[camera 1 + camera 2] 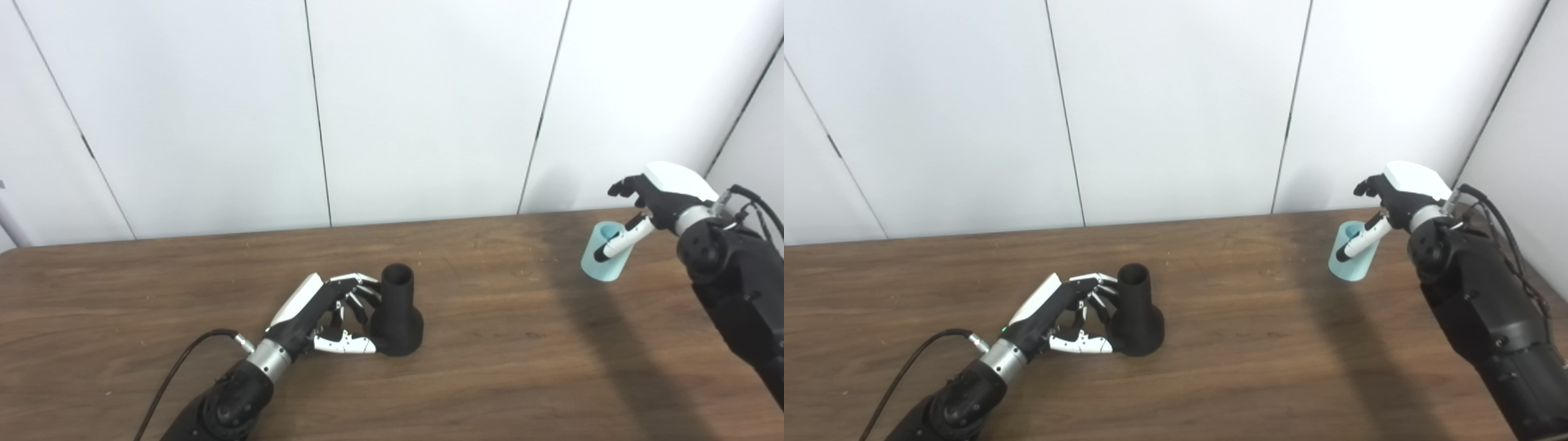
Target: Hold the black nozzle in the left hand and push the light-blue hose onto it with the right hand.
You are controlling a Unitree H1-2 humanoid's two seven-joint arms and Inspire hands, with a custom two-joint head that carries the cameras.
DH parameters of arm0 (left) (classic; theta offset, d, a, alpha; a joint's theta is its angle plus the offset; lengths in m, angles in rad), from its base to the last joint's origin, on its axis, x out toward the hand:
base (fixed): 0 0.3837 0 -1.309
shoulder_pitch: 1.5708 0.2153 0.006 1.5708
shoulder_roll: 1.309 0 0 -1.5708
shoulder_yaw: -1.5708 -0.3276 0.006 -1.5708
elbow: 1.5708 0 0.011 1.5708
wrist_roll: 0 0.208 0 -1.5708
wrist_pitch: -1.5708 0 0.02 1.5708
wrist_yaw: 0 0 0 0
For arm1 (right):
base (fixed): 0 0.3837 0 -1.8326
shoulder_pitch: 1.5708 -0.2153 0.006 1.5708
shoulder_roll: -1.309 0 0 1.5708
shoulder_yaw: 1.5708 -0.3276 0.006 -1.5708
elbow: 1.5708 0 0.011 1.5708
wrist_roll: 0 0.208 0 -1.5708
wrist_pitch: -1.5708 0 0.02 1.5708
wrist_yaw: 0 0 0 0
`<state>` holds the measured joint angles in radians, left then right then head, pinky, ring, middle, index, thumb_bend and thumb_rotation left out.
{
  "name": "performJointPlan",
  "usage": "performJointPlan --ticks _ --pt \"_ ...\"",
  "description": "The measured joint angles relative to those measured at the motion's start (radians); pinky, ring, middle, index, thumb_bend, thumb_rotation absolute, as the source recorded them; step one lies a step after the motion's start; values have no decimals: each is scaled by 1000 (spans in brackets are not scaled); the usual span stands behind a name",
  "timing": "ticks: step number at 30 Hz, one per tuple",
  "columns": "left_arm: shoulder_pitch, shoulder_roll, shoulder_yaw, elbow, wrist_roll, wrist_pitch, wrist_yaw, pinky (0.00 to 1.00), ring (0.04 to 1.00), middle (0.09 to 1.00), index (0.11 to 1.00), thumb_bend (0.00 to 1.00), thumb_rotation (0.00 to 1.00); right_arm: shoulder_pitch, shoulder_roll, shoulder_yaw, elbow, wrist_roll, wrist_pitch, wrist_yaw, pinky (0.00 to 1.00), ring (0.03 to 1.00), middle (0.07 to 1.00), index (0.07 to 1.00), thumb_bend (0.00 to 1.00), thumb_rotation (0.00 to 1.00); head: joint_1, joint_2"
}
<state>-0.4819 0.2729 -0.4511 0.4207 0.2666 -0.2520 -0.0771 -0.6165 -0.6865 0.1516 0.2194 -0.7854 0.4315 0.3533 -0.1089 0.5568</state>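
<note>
Nozzle (pixel 399 312) stands upright at centre frame on the table (pixel 502 361), left hand (pixel 324 315) curled against its side, grasping it. Right hand (pixel 652 205), far right, reaches for the light-blue hose (pixel 603 260) standing on the tabletop.

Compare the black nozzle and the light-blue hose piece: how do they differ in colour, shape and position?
The black nozzle flares into a wide base, while the light-blue hose is a plain short tube. The nozzle stands upright on the table beside the left hand; the hose stands by the right hand, toward the right. Both have open, hollow tops.
</note>
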Motion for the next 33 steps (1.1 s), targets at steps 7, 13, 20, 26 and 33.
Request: performJointPlan --ticks 7,13,20,26,33 --pt "0 0 0 0 1 0 0 372 488 615 617 864 316 -4 0 15 11 -7 -1 -2 551 667 741 738 994 246 -2 2" --pt "3 -2 7 0 1 0 -1 368 477 615 617 869 322 -14 0 23 55 -7 -37 -45 502 597 668 714 983 231 0 2" --pt "6 -8 14 0 1 0 -2 366 474 614 617 868 317 -18 0 39 81 -7 -55 -56 473 599 688 713 983 230 0 5" --pt "6 -8 14 0 1 0 -2 366 474 613 616 866 314 -36 0 51 115 -7 -56 -54 481 622 717 717 986 231 2 8" --pt "6 -8 14 0 1 0 -3 366 474 613 616 867 315 -50 0 71 148 -7 -49 -37 479 622 723 721 983 216 3 9"
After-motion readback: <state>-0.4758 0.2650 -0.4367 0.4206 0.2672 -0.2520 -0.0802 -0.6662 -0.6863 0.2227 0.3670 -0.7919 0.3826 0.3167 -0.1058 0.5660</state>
